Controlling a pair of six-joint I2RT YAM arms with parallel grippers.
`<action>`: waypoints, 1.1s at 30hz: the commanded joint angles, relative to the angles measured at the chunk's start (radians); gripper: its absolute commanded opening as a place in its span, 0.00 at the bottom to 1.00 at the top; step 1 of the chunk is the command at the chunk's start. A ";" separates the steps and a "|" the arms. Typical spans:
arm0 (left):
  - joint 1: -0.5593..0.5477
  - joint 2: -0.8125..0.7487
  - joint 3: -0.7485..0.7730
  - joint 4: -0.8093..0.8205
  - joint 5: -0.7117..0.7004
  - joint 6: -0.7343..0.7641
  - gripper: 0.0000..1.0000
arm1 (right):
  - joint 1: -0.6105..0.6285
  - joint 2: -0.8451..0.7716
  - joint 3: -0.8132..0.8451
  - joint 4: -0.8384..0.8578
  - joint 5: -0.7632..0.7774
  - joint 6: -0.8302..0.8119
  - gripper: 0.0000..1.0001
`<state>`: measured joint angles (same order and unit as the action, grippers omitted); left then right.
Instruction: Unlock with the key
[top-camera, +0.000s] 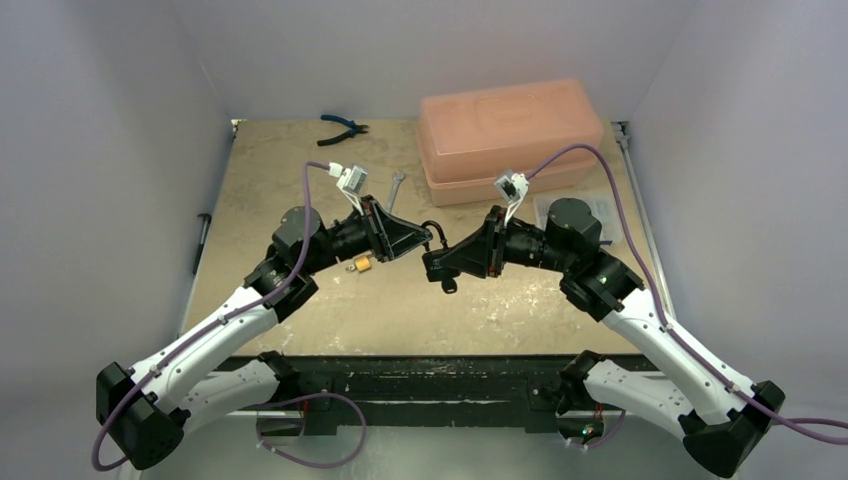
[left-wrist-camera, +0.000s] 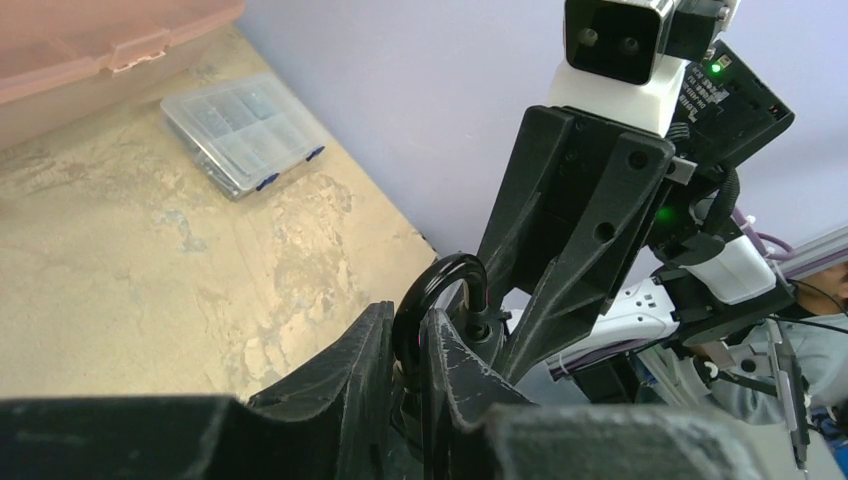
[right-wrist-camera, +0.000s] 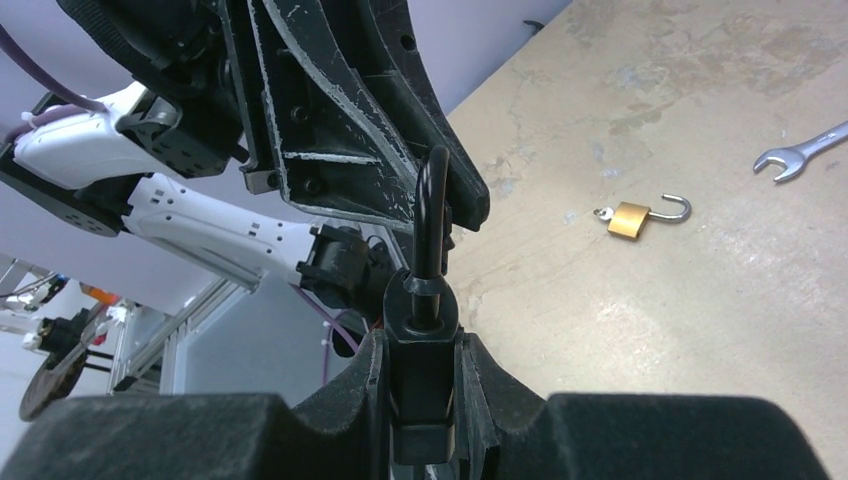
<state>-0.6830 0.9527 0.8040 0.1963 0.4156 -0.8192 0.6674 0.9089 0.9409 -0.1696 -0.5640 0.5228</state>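
Observation:
A black padlock (right-wrist-camera: 422, 385) stands upright between the fingers of my right gripper (right-wrist-camera: 422, 340), which is shut on its body. Its black shackle (left-wrist-camera: 445, 275) rises into my left gripper (left-wrist-camera: 410, 320), whose fingers are closed on one leg of the loop. In the top view the left gripper (top-camera: 426, 240) and right gripper (top-camera: 432, 264) meet tip to tip above the middle of the table. A small dark piece (top-camera: 450, 285) hangs under the right gripper; I cannot tell whether it is the key.
A small brass padlock (right-wrist-camera: 632, 219) with its shackle swung open lies on the table (top-camera: 520, 300) under the left arm. A wrench (right-wrist-camera: 800, 155), blue pliers (top-camera: 343, 125), a pink lidded box (top-camera: 510, 135) and a clear parts case (left-wrist-camera: 240, 130) sit farther back.

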 joint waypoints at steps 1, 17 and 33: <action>0.000 0.002 -0.020 0.102 0.018 0.005 0.15 | 0.003 -0.025 0.007 0.158 -0.047 0.030 0.00; -0.001 0.049 -0.120 0.385 0.058 -0.051 0.21 | 0.002 -0.001 -0.037 0.430 -0.203 0.192 0.00; -0.003 0.077 -0.128 0.425 0.064 -0.059 0.41 | 0.002 0.060 -0.057 0.502 -0.193 0.220 0.00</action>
<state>-0.6819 1.0451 0.6762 0.6121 0.4683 -0.8986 0.6674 0.9901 0.8616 0.2039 -0.7589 0.7338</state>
